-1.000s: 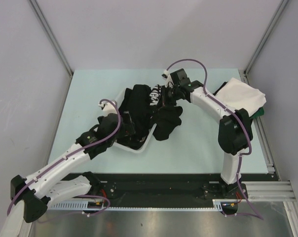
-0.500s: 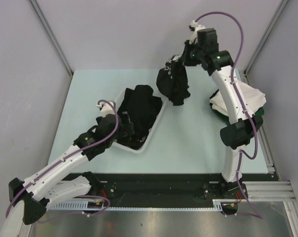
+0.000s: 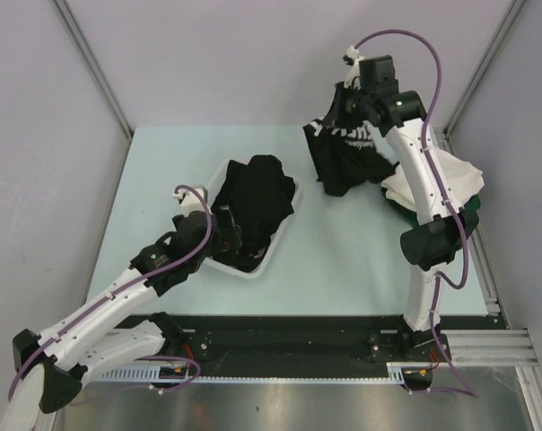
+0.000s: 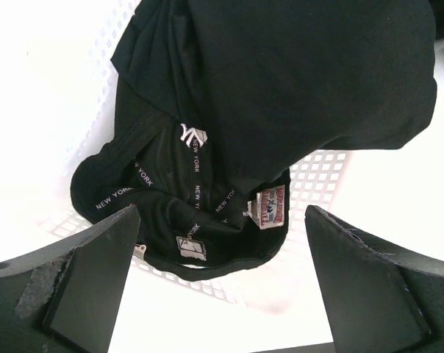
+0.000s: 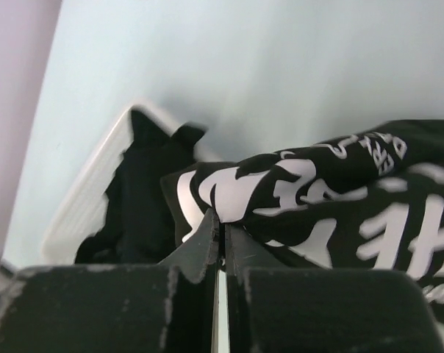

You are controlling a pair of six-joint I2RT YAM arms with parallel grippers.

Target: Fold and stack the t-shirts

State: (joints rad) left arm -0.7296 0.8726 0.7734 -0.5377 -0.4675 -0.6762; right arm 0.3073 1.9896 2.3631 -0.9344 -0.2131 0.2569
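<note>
Upper right, the right gripper [image 3: 350, 106] is pinched tight on the hanging lettered black t-shirt [image 3: 343, 154]; lower left, the left gripper [image 3: 228, 232] gapes wide. It holds nothing, over the basket [image 3: 264, 262].

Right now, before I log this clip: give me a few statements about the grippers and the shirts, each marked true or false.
1. The right gripper is shut on the lettered black t-shirt. True.
2. The left gripper is shut. False: it stands open above the basket, holding nothing.
3. The lettered black t-shirt lies in the basket. False: it hangs from the right gripper, outside the basket.
4. A white t-shirt lies at the right edge of the table. True.
</note>
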